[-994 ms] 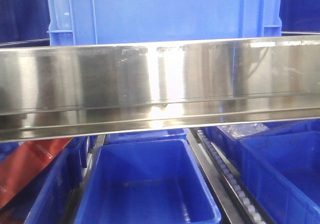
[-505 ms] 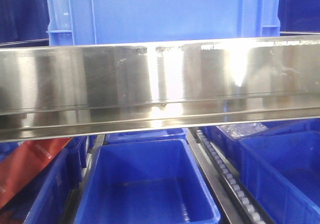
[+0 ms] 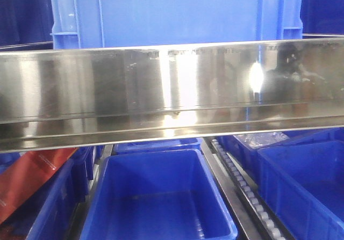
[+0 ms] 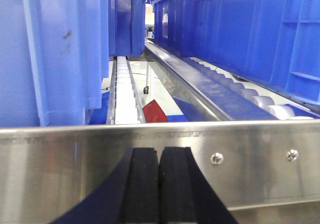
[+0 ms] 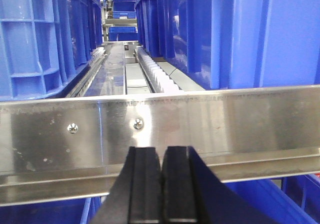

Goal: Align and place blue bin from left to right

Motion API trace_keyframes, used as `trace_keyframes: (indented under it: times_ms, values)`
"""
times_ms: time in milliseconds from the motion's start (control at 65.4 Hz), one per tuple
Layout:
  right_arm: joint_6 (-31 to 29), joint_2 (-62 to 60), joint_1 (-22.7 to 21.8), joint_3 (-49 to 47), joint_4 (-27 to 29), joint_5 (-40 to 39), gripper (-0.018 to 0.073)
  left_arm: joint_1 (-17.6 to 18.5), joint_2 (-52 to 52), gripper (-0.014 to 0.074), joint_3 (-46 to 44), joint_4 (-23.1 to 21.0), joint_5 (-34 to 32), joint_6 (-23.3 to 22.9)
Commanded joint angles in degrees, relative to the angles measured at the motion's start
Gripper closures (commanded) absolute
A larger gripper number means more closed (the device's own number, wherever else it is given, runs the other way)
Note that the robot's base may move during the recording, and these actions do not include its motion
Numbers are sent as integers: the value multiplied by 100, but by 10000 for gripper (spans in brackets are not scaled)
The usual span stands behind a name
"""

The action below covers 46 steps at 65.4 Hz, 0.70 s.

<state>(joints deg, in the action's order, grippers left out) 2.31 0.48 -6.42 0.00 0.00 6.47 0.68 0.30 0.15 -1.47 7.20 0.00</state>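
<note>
The blue bin (image 3: pixel 172 14) stands on the upper level behind a steel rail (image 3: pixel 172 89) and fills most of the front view's width. Neither gripper shows in that view. In the left wrist view my left gripper (image 4: pixel 160 150) is shut and empty, its black pads pressed together just in front of the steel rail (image 4: pixel 250 164). My right gripper (image 5: pixel 162 149) is likewise shut on nothing, right in front of the rail (image 5: pixel 225 119). Blue crates flank each wrist view; I cannot tell which of them is the bin.
Roller tracks (image 4: pixel 122 93) (image 5: pixel 155 76) run away between tall blue crates (image 4: pixel 50 48) (image 4: pixel 260 33) (image 5: pixel 40 38) (image 5: pixel 250 33). Below the rail, smaller open deep-blue bins (image 3: pixel 161 197) (image 3: pixel 306 181) sit side by side, with a red-orange item (image 3: pixel 32 178) at the left and a roller strip (image 3: pixel 247 191) between them.
The blue bin has barely moved. On the rail's right part the bright glare has shrunk and a dark reflection has appeared.
</note>
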Motion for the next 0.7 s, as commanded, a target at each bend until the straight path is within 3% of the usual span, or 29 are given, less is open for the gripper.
trace_keyframes:
  times_ms: [0,688]
  values:
    - [-40,-48,-22,0,0,-144,628,3,-30,707,-15,8,-107,0]
    - [-40,-48,-22,0,0,-144,628,3,-30,707,-15,8,-107,0]
